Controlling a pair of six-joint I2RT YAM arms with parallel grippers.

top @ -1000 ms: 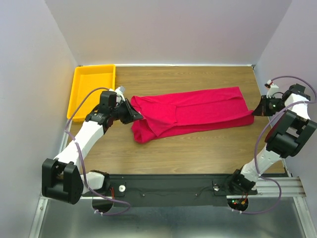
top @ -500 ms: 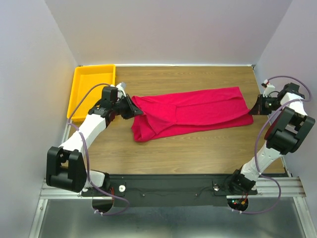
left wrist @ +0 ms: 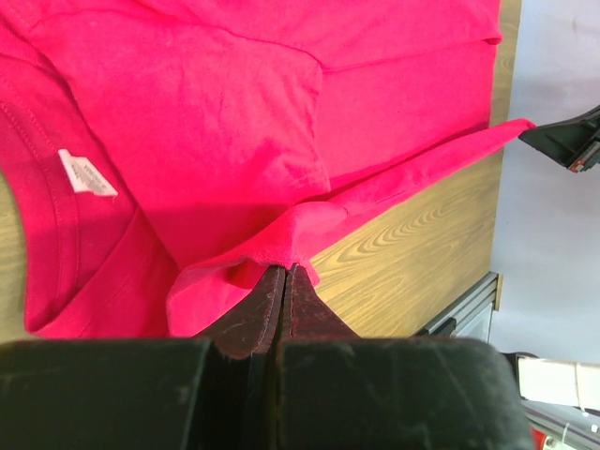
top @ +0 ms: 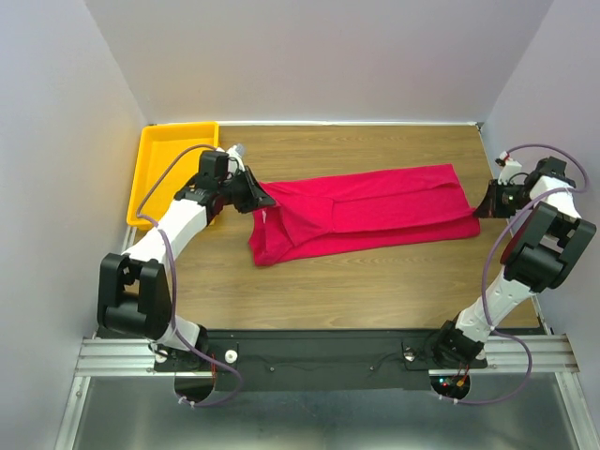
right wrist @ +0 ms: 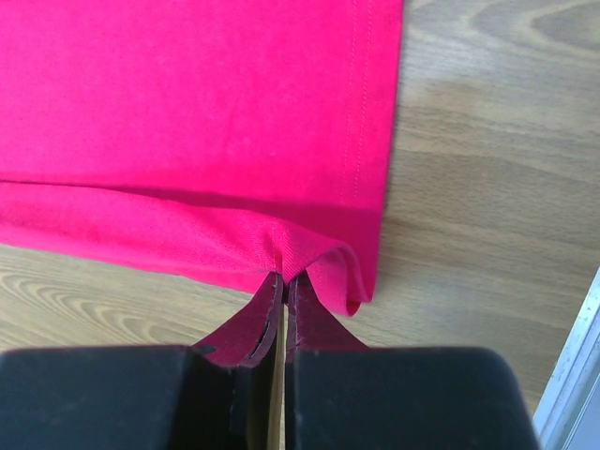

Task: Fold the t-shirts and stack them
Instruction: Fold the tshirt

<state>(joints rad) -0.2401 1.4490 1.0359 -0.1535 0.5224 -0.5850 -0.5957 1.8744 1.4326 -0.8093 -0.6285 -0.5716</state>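
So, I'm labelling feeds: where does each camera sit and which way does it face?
Top external: above and behind the bases, looking down at the table; both arms show.
Left wrist: on the left arm, looking along the shut left tool at the t-shirt.
Right wrist: likewise, right tool pinching the hem.
Shared: the t-shirt.
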